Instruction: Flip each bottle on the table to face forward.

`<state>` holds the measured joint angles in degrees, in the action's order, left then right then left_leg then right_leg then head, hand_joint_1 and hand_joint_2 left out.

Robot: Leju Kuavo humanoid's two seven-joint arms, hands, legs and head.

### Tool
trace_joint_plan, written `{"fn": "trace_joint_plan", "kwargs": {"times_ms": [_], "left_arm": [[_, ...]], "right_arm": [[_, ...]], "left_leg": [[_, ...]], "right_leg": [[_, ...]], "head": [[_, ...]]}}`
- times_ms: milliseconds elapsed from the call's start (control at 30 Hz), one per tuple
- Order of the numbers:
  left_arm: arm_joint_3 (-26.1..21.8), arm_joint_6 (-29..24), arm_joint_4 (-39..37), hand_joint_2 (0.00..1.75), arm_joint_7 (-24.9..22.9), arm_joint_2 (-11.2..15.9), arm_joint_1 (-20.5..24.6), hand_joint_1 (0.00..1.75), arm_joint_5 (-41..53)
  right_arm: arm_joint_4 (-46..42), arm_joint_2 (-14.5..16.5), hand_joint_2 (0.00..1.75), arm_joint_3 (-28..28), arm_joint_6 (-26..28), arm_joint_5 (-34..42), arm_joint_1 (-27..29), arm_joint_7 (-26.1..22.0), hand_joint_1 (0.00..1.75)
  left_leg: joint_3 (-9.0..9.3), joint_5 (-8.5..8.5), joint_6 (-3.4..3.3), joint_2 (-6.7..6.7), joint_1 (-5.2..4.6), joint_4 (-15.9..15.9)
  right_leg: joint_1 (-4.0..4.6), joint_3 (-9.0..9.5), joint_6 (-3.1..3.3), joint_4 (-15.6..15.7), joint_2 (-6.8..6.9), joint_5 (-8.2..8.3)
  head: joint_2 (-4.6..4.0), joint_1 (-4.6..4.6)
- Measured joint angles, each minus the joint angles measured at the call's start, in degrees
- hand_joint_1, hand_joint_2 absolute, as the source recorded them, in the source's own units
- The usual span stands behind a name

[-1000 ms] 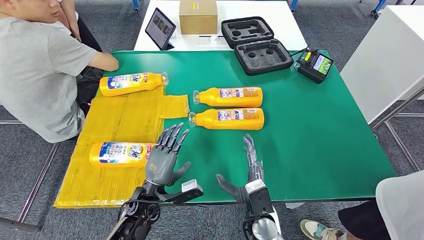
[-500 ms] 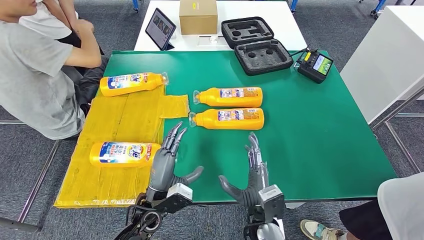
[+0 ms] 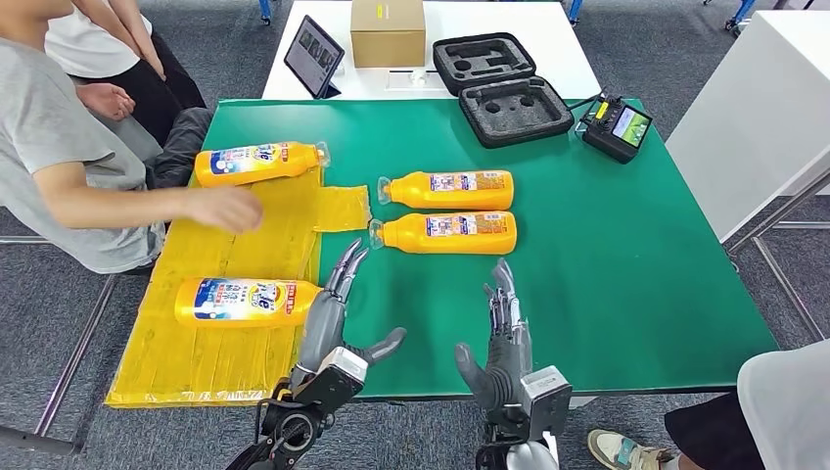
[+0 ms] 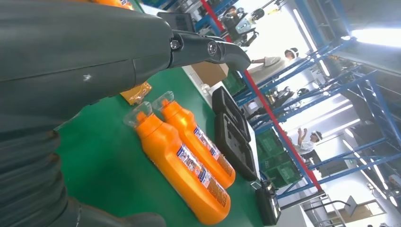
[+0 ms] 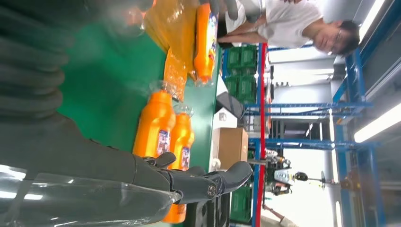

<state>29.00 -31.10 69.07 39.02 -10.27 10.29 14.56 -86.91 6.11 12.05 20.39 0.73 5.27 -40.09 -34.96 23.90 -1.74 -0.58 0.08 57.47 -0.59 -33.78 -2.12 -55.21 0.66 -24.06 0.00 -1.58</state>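
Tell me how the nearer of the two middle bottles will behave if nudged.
The nearer bottle lies on its side on bare green table, so it may slide or roll. Its smooth plastic probably feels slippery. It looks full, so likely fairly heavy.

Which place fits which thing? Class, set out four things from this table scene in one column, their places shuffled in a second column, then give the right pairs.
1. tablet
2. cardboard box
3. black foam case
4. yellow sheet

A. under two bottles
B. open, at the green table's far edge
C. propped beside the box
D. on the white table

Pairs: 1-C, 2-D, 3-B, 4-A
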Motion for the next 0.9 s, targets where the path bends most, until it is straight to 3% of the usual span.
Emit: {"fn": "trace_joint_plan", "kwargs": {"times_ms": [200,900], "left_arm": [[0.2,0.7,0.0,1.75,0.2,0.1,-0.3,0.0,-2.1],[0.5,0.7,0.0,1.75,0.3,0.1,-0.7,0.0,-2.3]], "right_arm": [[1.1,0.6,1.75,0.0,2.9,1.0,0.0,0.0,0.0],[2.5,0.7,1.75,0.0,3.1,1.3,-0.1,0.0,0.0]], "left_leg": [[0.0,0.0,0.0,0.0,0.0,0.0],[-0.01,0.0,0.0,0.0,0.0,0.0]], "right_leg": [[0.0,0.01,0.0,0.0,0.0,0.0],[0.0,0.0,0.0,0.0,0.0,0.0]], "head": [[0.0,0.0],[0.0,0.01]]}}
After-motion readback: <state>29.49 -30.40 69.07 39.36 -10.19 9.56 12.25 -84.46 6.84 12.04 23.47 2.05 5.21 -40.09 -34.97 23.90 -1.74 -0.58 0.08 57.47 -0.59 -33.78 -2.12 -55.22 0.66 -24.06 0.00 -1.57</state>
